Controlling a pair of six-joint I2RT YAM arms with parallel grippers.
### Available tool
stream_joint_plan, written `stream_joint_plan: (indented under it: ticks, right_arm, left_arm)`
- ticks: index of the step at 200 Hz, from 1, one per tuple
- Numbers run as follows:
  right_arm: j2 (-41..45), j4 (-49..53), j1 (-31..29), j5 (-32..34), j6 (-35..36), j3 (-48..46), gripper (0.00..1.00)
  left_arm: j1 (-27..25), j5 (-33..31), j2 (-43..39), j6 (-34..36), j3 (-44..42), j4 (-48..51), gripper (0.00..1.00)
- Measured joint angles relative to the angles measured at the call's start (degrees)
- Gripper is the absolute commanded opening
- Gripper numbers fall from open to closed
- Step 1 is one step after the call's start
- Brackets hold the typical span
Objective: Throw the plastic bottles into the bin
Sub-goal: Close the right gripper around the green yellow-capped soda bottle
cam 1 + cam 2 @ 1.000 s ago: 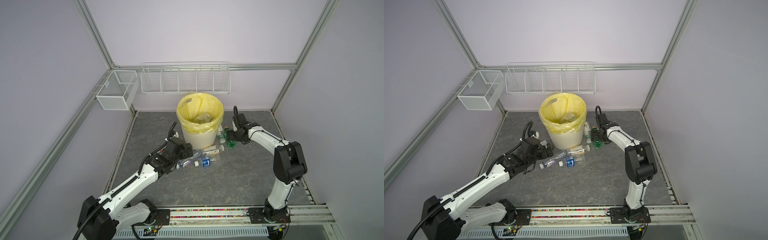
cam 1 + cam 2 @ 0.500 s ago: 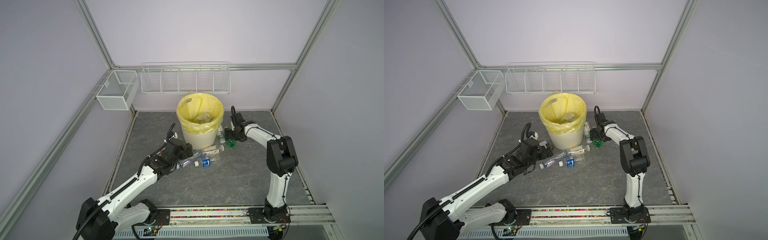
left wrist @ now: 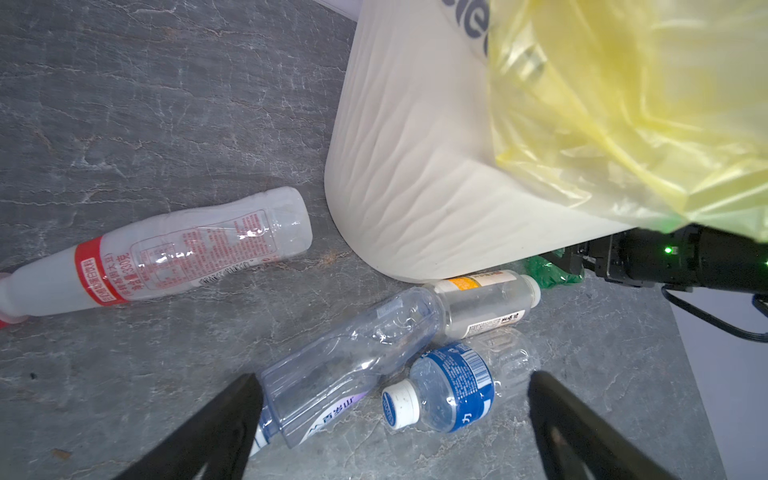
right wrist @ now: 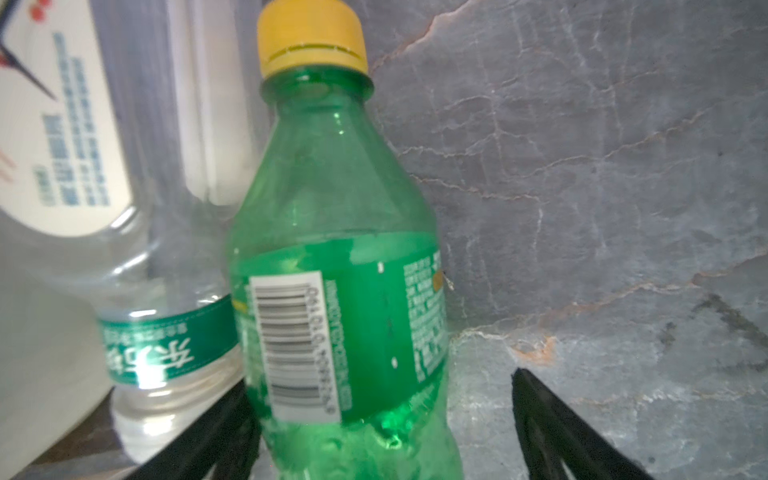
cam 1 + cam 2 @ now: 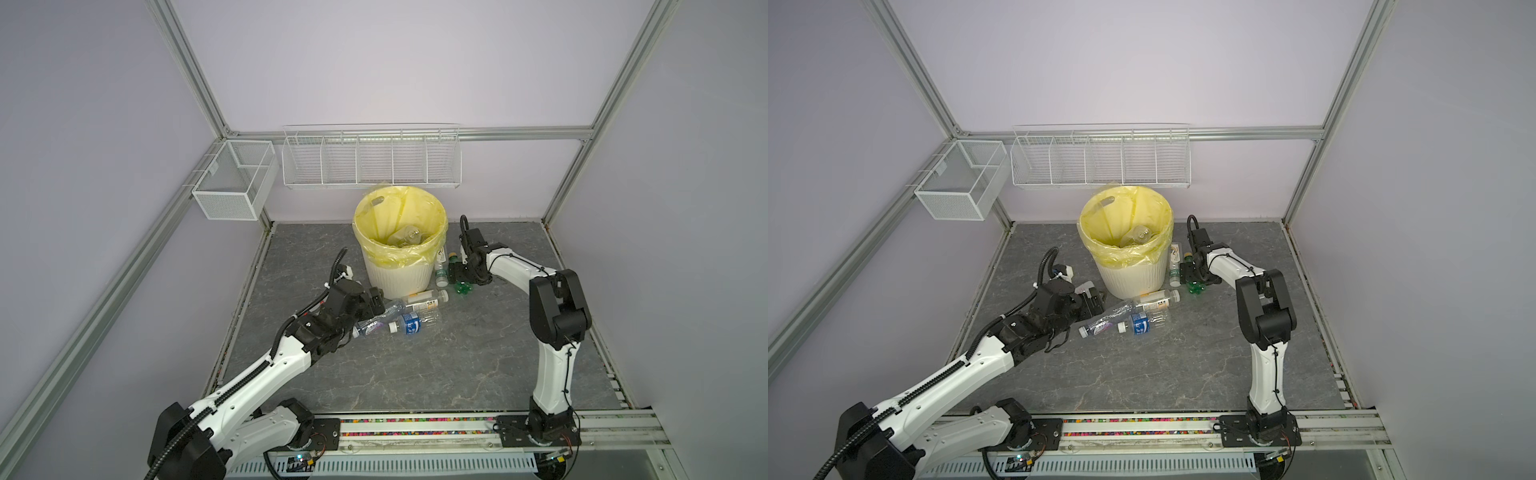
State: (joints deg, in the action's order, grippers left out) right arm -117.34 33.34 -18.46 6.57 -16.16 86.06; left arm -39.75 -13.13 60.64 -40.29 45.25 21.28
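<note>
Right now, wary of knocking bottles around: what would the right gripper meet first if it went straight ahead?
Likely the yellow-capped green bottle, between the right gripper's open fingers; depth is unclear.

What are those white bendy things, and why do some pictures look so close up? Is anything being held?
The white bendy things are two robot arms, each ending in a black two-fingered gripper. Two pictures look down from above; the two close ones come from cameras on the arms' wrists. On the grey surface stands a round cream-white ribbed plastic bin lined with a yellow bag, with plastic bottles lying beside it. The left gripper is open near a clear bottle with a blue label. The right gripper is open around a green plastic bottle with a yellow cap, a gap showing on one side. Nothing is held.
</note>
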Motion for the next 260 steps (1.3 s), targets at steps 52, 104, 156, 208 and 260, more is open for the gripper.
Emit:
stream_joint_plan:
  ticks: [52, 104, 156, 208, 260]
  right_arm:
    - [-0.79, -0.11, 0.00, -0.26, -0.09, -0.02, 0.75]
    - [-0.46, -0.52, 0.00, -0.24, -0.28, -0.90, 0.65]
    - [3.69, -1.29, 0.00, -0.61, -0.37, -5.99, 0.63]
    - [11.80, -2.43, -0.02, -2.01, -1.38, -12.15, 0.62]
    - [18.12, -3.26, 0.00, -2.89, -1.86, -17.81, 0.62]
  left_arm:
    - [0.00, 0.15, -0.87, -0.24, -1.09, -0.02, 1.00]
    - [0.00, 0.81, -0.87, -1.16, -1.55, -0.07, 1.00]
    - [0.00, 1.03, -1.18, -1.57, -2.51, -0.44, 1.00]
    - [0.00, 0.96, -1.90, -1.68, -3.58, -0.39, 0.99]
    - [0.00, 0.31, -1.97, -2.49, -4.92, -0.44, 1.00]
